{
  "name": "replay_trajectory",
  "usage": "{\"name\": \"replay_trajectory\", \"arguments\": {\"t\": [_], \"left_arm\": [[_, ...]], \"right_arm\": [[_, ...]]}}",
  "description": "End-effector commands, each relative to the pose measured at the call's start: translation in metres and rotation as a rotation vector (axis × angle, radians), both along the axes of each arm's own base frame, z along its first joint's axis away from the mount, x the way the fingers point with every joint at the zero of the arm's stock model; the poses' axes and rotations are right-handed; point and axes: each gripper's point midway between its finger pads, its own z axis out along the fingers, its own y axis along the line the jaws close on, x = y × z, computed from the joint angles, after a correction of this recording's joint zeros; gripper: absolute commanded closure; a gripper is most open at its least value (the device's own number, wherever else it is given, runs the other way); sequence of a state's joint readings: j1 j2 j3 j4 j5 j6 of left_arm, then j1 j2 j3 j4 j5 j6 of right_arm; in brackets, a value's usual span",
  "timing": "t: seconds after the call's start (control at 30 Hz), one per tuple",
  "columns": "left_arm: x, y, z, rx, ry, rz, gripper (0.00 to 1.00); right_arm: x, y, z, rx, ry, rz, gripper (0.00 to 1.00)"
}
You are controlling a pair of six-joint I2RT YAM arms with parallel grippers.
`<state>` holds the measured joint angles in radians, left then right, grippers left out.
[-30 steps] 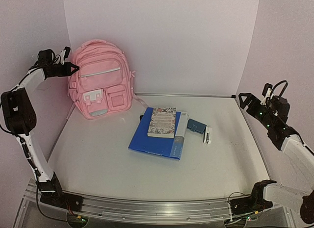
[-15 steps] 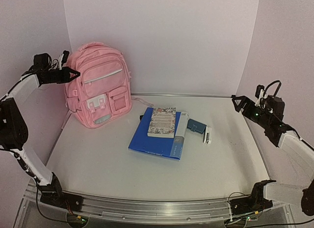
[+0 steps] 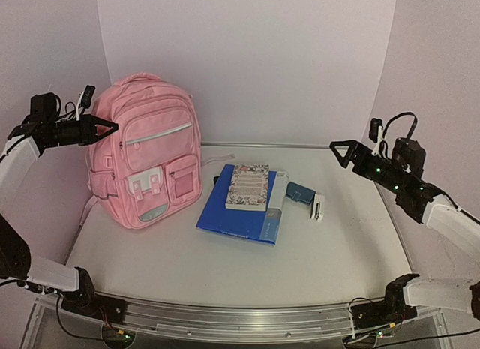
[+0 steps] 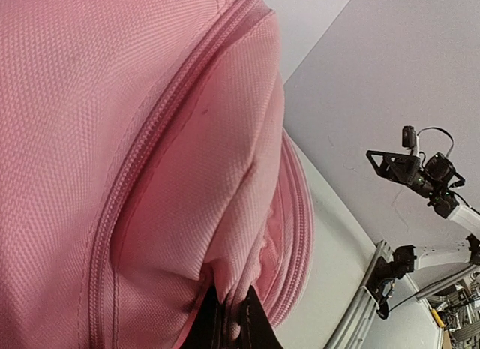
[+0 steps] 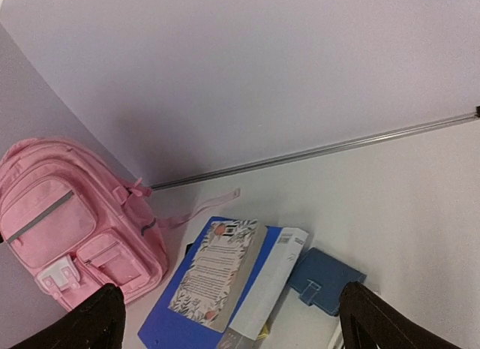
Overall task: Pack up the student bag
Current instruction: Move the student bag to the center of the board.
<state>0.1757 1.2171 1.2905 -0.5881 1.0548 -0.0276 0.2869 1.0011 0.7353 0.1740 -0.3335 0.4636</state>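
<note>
Student bag (image 3: 146, 157), upright, is pinched at its left edge by left end effector (image 3: 111, 127); right end effector (image 3: 343, 148) is held spread, well apart rightward.

Most of the student bag (image 4: 112, 139) outside left wrist view

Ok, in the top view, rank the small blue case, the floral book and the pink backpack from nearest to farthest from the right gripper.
From the right gripper:
1. small blue case, just right of the book pile.
2. floral book, mid-table on the blue folder.
3. pink backpack, far left of the table.
</note>
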Motion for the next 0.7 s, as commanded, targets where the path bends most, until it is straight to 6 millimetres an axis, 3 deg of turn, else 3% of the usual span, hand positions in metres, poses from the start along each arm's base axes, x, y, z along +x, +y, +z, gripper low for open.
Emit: {"name": "replay_trajectory", "arguments": {"t": [0.0,0.17,0.27,0.67], "left_arm": [[-0.045,-0.023,0.039,-0.073,-0.119,-0.179,1.00],[-0.058,-0.026,0.034,-0.084,-0.092,-0.197,1.00],[-0.064,-0.028,0.031,-0.089,-0.076,-0.208,1.00],[-0.075,-0.028,0.023,-0.078,-0.048,-0.194,1.00]], "right_arm": [[-0.016,0.079,0.040,-0.013,-0.136,0.235,0.02],[-0.032,0.169,0.029,-0.048,-0.141,0.481,0.06],[-0.036,0.206,0.019,-0.041,-0.143,0.587,0.09],[0.007,0.290,-0.023,-0.053,-0.142,0.792,0.27]]}}
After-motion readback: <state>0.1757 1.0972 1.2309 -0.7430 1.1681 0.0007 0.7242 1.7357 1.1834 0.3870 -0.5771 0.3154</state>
